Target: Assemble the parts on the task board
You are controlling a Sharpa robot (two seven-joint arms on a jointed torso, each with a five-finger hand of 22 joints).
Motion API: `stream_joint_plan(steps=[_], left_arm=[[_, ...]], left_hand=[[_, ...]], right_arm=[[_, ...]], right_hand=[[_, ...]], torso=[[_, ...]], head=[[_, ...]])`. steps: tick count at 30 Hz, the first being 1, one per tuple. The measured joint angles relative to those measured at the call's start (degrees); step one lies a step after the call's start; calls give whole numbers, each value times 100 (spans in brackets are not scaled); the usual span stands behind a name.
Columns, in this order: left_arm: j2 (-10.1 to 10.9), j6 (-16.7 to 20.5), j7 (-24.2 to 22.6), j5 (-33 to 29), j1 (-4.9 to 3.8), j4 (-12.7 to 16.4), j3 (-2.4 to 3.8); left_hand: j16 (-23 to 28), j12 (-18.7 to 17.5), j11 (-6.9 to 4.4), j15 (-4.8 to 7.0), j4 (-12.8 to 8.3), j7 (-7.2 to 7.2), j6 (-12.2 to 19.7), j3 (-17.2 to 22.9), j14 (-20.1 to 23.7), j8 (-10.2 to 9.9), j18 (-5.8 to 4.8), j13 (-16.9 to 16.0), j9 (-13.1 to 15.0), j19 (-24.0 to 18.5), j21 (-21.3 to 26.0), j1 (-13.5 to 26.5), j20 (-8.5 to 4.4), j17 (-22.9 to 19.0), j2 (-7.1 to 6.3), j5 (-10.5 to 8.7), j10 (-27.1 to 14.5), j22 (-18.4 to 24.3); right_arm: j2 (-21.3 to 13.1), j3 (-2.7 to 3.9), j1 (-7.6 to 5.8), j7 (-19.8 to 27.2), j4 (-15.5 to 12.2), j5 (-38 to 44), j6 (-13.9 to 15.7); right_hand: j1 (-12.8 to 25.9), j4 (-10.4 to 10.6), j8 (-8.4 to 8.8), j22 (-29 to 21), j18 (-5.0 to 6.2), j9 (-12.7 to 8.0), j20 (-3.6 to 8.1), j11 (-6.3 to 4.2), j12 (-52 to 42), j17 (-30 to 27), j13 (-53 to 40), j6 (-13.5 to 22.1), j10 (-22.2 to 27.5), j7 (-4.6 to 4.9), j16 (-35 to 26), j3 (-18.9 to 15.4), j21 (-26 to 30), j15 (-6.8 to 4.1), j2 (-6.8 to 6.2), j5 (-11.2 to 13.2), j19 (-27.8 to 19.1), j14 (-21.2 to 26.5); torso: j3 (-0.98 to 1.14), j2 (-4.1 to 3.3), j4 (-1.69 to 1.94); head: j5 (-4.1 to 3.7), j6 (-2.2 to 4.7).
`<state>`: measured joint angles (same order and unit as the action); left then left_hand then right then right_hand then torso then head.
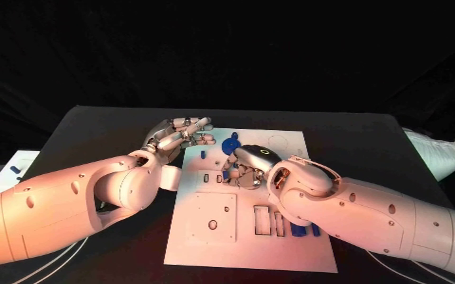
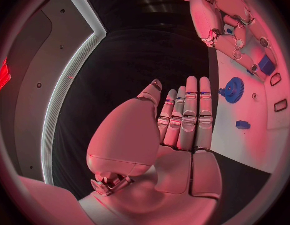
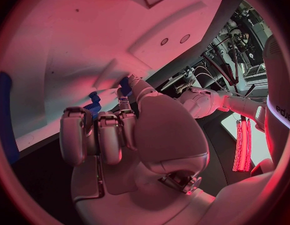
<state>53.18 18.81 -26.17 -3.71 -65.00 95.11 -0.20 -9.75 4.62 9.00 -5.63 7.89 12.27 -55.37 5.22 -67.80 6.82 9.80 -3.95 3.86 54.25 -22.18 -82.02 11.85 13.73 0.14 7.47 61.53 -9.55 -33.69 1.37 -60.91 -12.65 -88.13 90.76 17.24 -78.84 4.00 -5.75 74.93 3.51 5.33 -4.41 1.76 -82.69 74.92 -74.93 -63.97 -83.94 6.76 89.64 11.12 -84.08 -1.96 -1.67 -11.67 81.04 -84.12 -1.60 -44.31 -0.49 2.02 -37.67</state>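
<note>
The white task board lies in the middle of the black table. My right hand hovers over the board's upper middle, fingers curled down. It pinches a small blue part at its fingertips, close to the board's surface. A blue gear stands on the board just beyond that hand and appears again as the gear. My left hand is open beside the board's far left corner, its fingers straight and holding nothing. A small blue piece lies near it.
Two blue parts sit by the rectangular slots at the board's near right. A square plate with a hole covers the near left. Pale objects lie at the table's left edge and right edge.
</note>
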Motion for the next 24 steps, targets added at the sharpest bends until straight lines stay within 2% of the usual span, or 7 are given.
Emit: stream_joint_plan(steps=[11, 18, 20, 24], left_arm=[[3, -1, 4, -1, 0, -3, -1], [3, -1, 7, -1, 0, -6, -1], [3, -1, 8, -1, 0, -7, -1], [3, -2, 10, -1, 0, -7, -1]], left_hand=[[0, 0, 0, 0, 0, 0, 0, 0, 0, 0, 0, 0, 0, 0, 0, 0, 0, -1, 0, 0, 0, 0], [0, 0, 0, 0, 0, 0, 0, 0, 0, 0, 0, 0, 0, 0, 0, 0, 0, 10, 0, 0, 0, 0], [0, 0, 0, 0, 0, 0, 0, 0, 0, 0, 0, 0, 0, 0, 0, 0, 0, 10, 0, 0, 0, 0], [0, 0, 0, 0, 0, 0, 0, 0, 0, 0, 0, 0, 0, 0, 0, 0, 0, 10, 0, 0, 0, 0]], right_arm=[[-30, -1, -1, -79, -31, 66, -93], [-25, -1, -3, -94, -23, 76, -96], [-23, -1, -3, -95, -15, 77, -94], [-11, -5, -2, -95, 1, 78, -82]], right_hand=[[91, 45, 38, -1, 0, -3, 0, 0, 135, 0, 0, -60, 0, -53, -11, -45, 43, 0, -91, 0, -63, 0], [189, 92, 121, -1, 0, -18, -22, 0, 268, -1, 0, 49, 0, 35, -32, -92, 90, 0, -189, -1, -127, 0], [202, 96, 136, -3, 0, -25, -32, 2, 312, -1, 0, 91, -2, 31, -51, -102, 98, 0, -202, -1, -136, 0], [247, 121, 181, -47, 1, -55, -51, 51, 398, -1, -1, 187, 11, 69, -76, -156, 133, 22, -247, -10, -155, 22]], torso=[[0, 0, 0], [0, 0, -1], [0, 0, -1], [0, 0, -3]], head=[[8, -13], [12, -18], [12, -16], [9, -8]])
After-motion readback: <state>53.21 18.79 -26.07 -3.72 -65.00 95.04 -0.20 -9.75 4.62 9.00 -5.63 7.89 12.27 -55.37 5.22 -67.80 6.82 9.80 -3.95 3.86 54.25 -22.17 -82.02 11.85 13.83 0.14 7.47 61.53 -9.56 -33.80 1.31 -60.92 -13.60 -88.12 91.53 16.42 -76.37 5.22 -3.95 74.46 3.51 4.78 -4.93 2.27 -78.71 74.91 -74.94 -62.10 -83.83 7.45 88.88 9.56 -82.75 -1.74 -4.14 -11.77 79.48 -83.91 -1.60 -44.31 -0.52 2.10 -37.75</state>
